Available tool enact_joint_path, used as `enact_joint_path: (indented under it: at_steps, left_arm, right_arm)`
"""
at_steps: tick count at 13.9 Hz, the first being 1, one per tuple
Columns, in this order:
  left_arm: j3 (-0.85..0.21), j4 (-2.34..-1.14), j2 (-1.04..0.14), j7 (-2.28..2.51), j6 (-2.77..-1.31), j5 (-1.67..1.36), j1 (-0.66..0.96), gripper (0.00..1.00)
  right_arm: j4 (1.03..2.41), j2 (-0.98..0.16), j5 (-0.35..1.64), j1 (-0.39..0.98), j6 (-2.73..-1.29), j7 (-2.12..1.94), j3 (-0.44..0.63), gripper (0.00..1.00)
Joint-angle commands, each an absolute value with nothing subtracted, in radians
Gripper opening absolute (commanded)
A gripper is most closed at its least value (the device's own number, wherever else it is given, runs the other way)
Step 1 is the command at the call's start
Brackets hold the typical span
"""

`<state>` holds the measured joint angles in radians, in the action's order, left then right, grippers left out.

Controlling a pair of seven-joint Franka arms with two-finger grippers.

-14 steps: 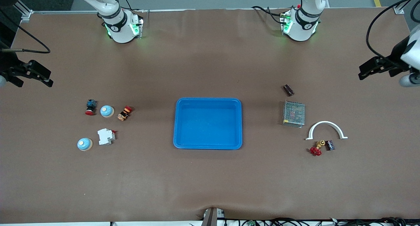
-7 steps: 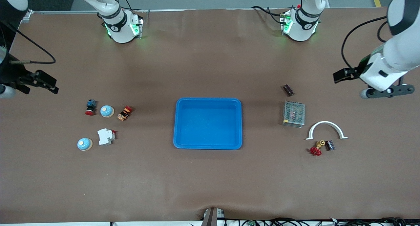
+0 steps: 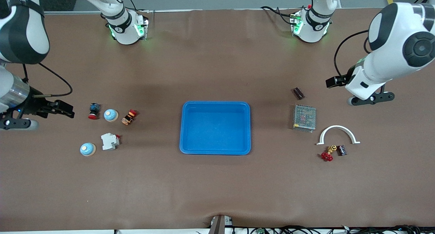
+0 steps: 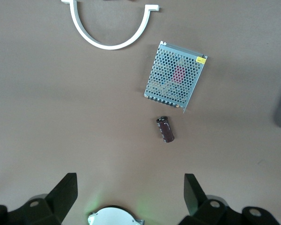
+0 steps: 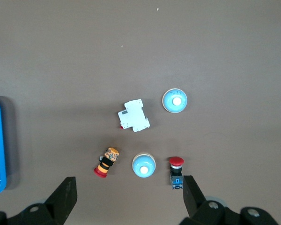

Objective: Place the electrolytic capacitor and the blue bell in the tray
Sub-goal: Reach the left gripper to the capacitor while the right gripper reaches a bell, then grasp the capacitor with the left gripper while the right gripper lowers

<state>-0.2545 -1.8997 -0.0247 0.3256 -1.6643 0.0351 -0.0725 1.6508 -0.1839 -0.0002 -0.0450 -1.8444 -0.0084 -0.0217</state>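
Note:
The bright-blue tray (image 3: 215,153) lies mid-table and holds nothing. One dark capacitor (image 3: 298,93) lies beside a mesh-covered box (image 3: 304,117); it also shows in the left wrist view (image 4: 165,129). A second capacitor (image 3: 341,150) lies by a red valve. Two blue bells (image 3: 110,115) (image 3: 88,149) sit toward the right arm's end, both in the right wrist view (image 5: 144,165) (image 5: 174,101). My left gripper (image 3: 334,81) (image 4: 129,192) is open and empty over bare table near the first capacitor. My right gripper (image 3: 64,110) (image 5: 129,192) is open and empty over bare table near the bells.
A white arch (image 3: 338,133) and red valve (image 3: 327,156) lie near the second capacitor. A red push button (image 3: 93,111), an orange-black part (image 3: 129,117) and a white breaker (image 3: 109,141) lie among the bells.
Both arms have swung in from the table's ends. The left gripper moved toward the capacitor by the mesh box, the right gripper toward the bells. No object has moved.

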Motion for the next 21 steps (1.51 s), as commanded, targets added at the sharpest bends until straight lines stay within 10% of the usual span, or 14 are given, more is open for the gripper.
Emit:
enact_joint_path:
  at_steps: [1,12,21]
  left_arm:
    - [-0.307,-2.008,0.021,0.408,-1.736,0.029,-0.078,1.00]
    - [-0.325,-2.419,-0.023,0.549,-2.250,0.014,-0.084,1.00]
    - [-0.325,-2.505,-0.210,0.627,-2.581,0.014,-0.077,0.75]
  right_arm:
    - [1.635,-0.230,0.005,-0.043,-1.862,-0.014,-0.023,1.00]
    - [1.643,-0.396,-0.009,-0.077,-2.019,-0.673,-0.023,1.00]
    - [1.654,-0.526,-0.009,-0.156,-2.121,-1.077,-0.021,1.00]
